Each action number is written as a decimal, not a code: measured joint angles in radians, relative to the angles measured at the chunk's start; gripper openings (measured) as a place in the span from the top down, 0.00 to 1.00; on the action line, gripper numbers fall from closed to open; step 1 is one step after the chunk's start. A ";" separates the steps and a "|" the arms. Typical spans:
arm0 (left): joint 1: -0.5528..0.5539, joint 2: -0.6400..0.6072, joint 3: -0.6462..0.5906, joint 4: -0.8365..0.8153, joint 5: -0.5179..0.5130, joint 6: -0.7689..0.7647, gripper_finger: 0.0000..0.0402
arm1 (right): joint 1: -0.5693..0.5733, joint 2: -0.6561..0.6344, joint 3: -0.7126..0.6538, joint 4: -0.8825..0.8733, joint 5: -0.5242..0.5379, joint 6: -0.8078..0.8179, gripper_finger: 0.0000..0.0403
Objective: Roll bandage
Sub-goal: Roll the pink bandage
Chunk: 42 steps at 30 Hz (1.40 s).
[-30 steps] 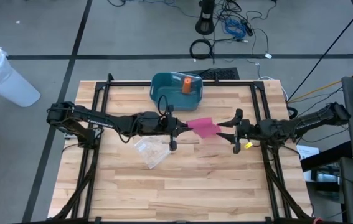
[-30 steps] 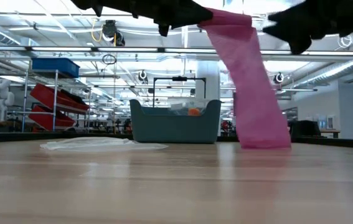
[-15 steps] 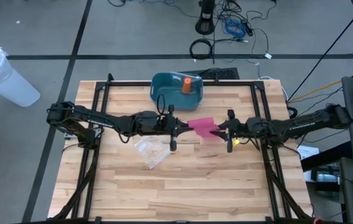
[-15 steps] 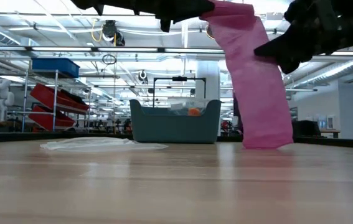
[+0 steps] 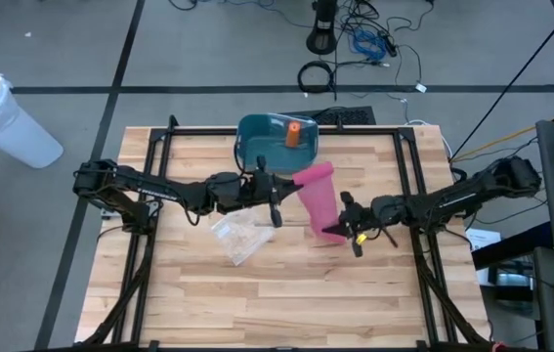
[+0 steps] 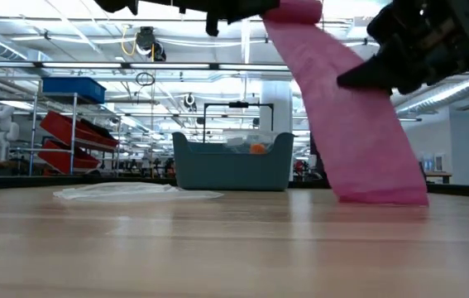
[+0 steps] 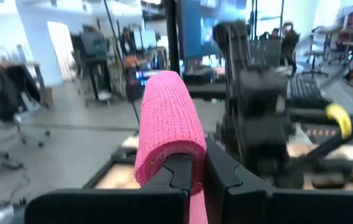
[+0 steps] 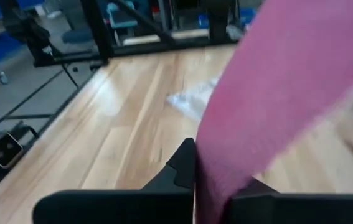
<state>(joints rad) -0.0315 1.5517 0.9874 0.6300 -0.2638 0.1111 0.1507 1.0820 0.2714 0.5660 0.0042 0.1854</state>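
A pink bandage [image 5: 318, 200] hangs as a long strip, slanting from its rolled upper end [image 6: 300, 10] down to the wooden table [image 5: 257, 303], where its lower end [image 6: 383, 195] rests. My left gripper [image 5: 280, 197] stands at mid-table and is shut on the upper end. From the right side, my right gripper [image 5: 341, 230] is shut on the strip lower down. In the low view both grippers enter from the top, the left [image 6: 234, 8] and the right [image 6: 358, 79]. My left gripper pinches the bandage's upper end [image 7: 190, 186] between its two fingers, coming level from the table's left. The rolled part [image 7: 167, 121] curls over one fingertip. That end is lifted clear and the strip hangs below it. My right gripper pinches the flat strip's side edge [image 6: 351, 81] between its fingers, partway down, coming from the table's right and slanting slightly down. The strip [image 8: 276, 93] runs across the fingers and looks fairly straight. Its lower end stays on the table.
A teal bin [image 5: 260, 137] holding an orange item [image 5: 294, 134] stands at the far middle. A clear plastic wrapper [image 5: 237, 235] lies near the left gripper. Black frame rails [image 5: 154, 196] run along both table sides. Bare wood [image 5: 286, 303] lies toward the near edge.
My right gripper has gone down, toward the table's left and near edge, and has shut on the strip. The bandage, which hung nearly straight down, now slants, with its lower end drawn toward the near edge. My left gripper has tipped a little upward, keeping its hold.
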 joint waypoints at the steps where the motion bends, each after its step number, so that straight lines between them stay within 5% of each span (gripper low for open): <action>1: 0.000 0.000 0.000 0.015 0.000 0.011 0.97 | 0.012 0.021 0.000 0.004 0.014 0.011 1.00; 9: 0.005 0.000 0.000 -0.065 0.023 0.146 0.97 | 0.098 0.146 0.000 0.170 0.042 0.050 1.00; 19: 0.005 0.000 0.000 -0.142 0.027 0.221 0.97 | 0.128 0.006 0.000 0.232 -0.058 0.081 1.00; 31: -0.016 0.000 0.000 -0.289 0.027 0.211 0.97 | 0.025 -0.152 0.021 0.217 -0.063 0.169 1.00; 42: -0.066 0.000 0.000 -0.351 0.028 0.208 0.97 | -0.092 -0.156 0.233 0.003 -0.048 0.181 1.00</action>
<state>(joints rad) -0.0972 1.5517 0.9878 0.2790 -0.2359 0.3195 0.0586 0.9257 0.5040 0.5687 -0.0436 0.3666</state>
